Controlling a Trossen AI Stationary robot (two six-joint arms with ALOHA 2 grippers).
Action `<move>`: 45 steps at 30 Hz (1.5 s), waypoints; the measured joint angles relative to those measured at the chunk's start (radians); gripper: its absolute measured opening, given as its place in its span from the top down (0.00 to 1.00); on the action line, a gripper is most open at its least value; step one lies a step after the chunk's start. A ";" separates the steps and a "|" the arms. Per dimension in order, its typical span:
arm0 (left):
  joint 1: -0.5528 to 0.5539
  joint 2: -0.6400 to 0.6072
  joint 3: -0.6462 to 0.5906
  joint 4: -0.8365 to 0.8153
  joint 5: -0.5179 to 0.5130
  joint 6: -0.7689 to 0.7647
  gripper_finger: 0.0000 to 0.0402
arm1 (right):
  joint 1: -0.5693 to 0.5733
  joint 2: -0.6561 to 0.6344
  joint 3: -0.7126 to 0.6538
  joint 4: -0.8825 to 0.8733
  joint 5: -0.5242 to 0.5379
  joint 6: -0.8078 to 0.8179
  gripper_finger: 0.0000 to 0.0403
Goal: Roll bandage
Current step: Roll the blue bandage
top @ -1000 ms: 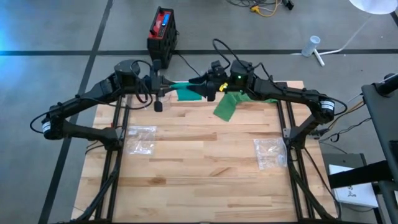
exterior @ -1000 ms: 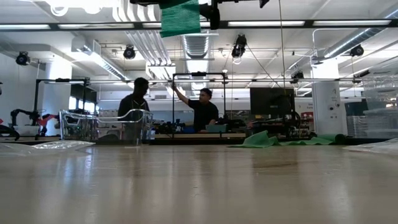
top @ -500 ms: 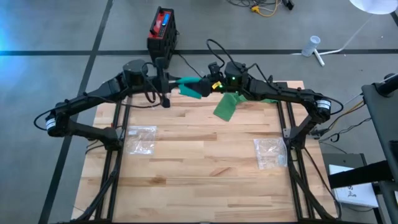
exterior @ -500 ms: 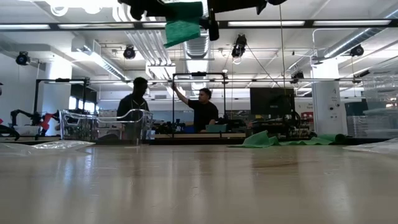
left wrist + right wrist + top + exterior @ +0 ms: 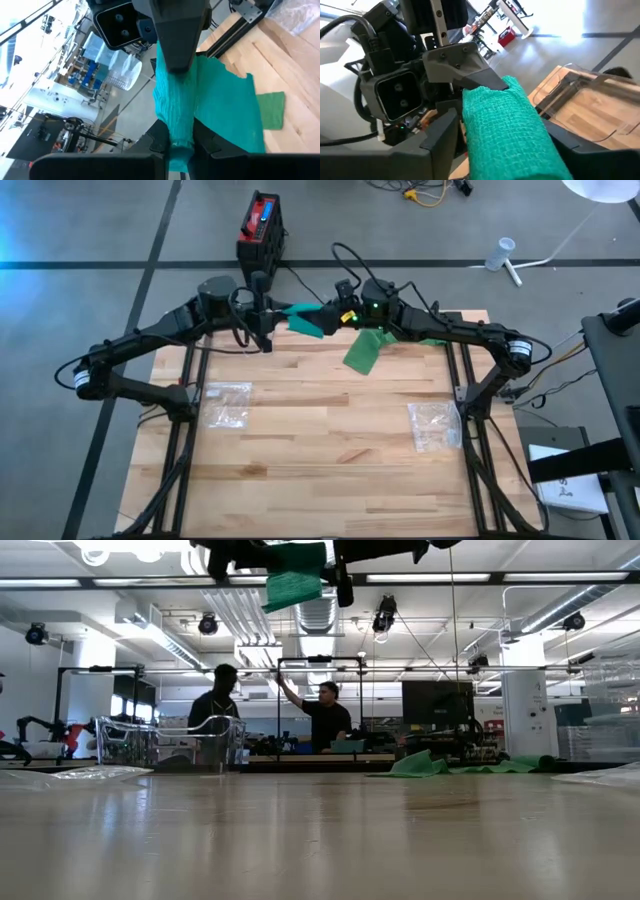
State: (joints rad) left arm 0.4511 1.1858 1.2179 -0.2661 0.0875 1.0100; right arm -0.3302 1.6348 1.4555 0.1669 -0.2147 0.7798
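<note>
Since a second ago both arms have shifted only slightly near the table's far edge. The left gripper (image 5: 180, 142) is clamped on the teal bandage (image 5: 308, 321), held above that edge. The right gripper (image 5: 500, 145) fingers straddle the roll, seemingly not fully clamped.

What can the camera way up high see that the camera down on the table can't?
Only the high view shows both whole arms, and the left end effector and right end effector meeting at the far edge. Only the low view shows two people in the room behind. Both show the green bandage held up in the air.
</note>
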 joint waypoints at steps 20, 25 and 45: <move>0.025 -0.024 -0.001 -0.005 0.005 -0.327 0.31 | 0.058 -0.005 0.002 -0.030 0.131 -0.760 0.92; 0.032 -0.026 -0.001 -0.008 0.135 -0.367 0.18 | 0.075 -0.006 0.002 -0.036 0.133 -0.857 0.96; 0.054 -0.035 -0.001 -0.043 0.127 -0.352 0.80 | 0.114 -0.012 0.002 -0.159 0.199 -1.007 0.96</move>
State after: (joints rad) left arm 0.5051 1.1511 1.2167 -0.3094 0.2150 0.6575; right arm -0.2157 1.6229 1.4570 0.0078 -0.0157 -0.2271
